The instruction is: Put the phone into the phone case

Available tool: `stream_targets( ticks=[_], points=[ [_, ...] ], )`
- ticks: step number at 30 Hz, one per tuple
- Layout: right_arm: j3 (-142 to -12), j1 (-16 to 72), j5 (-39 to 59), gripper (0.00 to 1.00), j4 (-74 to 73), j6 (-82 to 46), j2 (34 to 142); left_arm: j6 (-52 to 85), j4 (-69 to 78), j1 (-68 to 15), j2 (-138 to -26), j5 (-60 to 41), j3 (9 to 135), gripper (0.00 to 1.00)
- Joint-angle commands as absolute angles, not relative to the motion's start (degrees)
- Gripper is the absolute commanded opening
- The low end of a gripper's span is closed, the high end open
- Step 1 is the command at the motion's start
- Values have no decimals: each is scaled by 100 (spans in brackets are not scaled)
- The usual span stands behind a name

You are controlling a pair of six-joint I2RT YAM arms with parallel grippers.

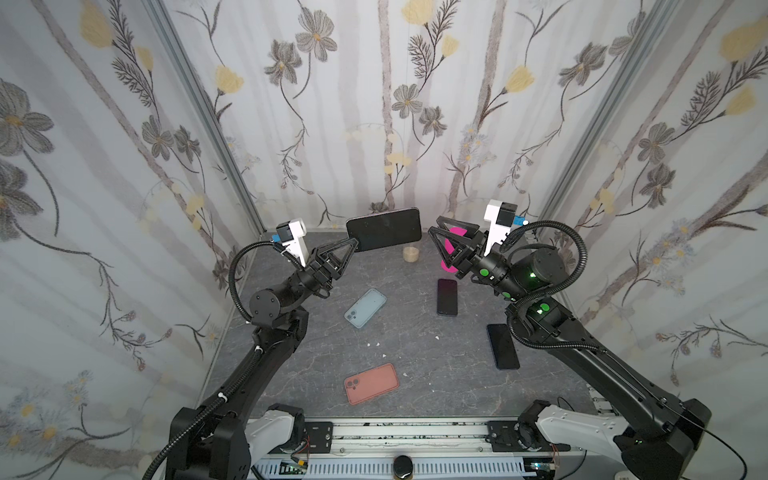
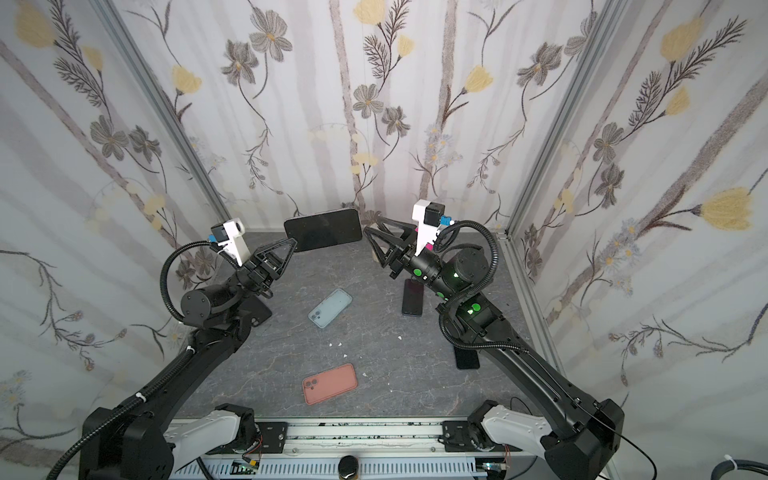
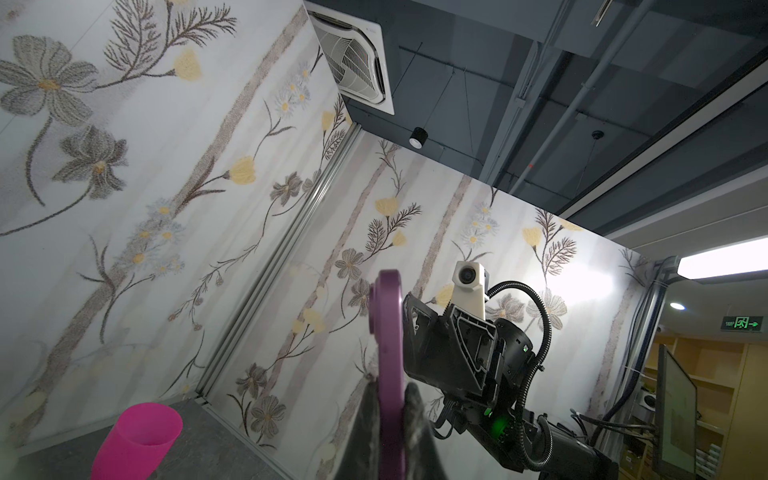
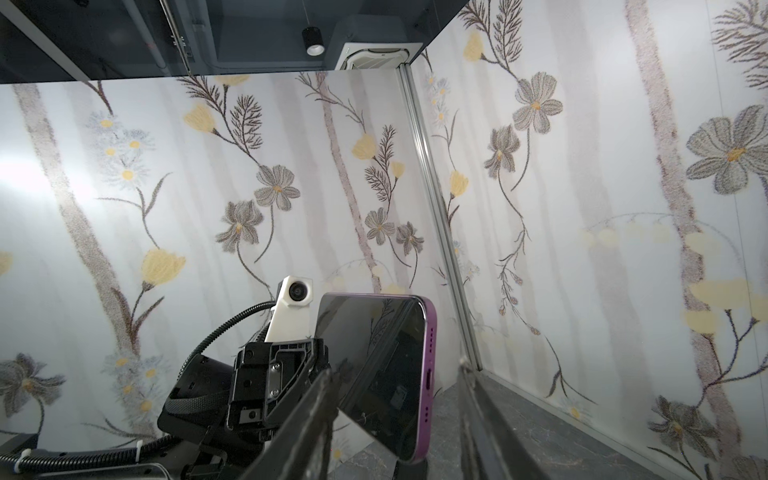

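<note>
The left gripper [image 1: 353, 243] clamps one end of the phone [image 1: 384, 228], holding it in the air. The right gripper [image 1: 434, 224] sits at the phone's free end, jaws apart, not gripping. Below the phone lie a blue case [image 1: 365, 308] and a salmon case [image 1: 371, 383].

A green exit sign [image 3: 743, 323] shows a running figure and arrow
</note>
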State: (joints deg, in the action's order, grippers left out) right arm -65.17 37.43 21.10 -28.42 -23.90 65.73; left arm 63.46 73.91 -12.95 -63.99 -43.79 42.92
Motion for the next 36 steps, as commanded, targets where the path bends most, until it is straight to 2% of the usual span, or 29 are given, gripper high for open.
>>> stream_targets(
  ticks=[1,4,7,11,19,27,36],
  points=[
    [-6640,3749,2589,46,-2906,-2269,6670,6449,8045,-1291,-6281,-4510,4283,0],
    [-6695,3750,2897,50,-2885,-2241,6767,6450,8069,-1296,-6245,-4597,4297,0],
    [-6651,3745,3052,50,-3040,-2245,6811,6451,8102,-1295,-6214,-4669,4302,0],
    [-6792,3744,3564,46,-3005,-2241,6945,6405,8121,-1300,-6179,-4761,4298,0],
    [-6859,3750,3862,32,-3035,-2343,6926,6258,7958,-1295,-6108,-4816,4282,0],
    [-6993,3744,4528,25,-3055,-2749,6921,6182,7982,-1301,-5930,-4991,4307,0],
    [-6996,3757,4907,23,-3064,-2891,6944,5942,7761,-1363,-5770,-5168,4342,0]
  ],
)
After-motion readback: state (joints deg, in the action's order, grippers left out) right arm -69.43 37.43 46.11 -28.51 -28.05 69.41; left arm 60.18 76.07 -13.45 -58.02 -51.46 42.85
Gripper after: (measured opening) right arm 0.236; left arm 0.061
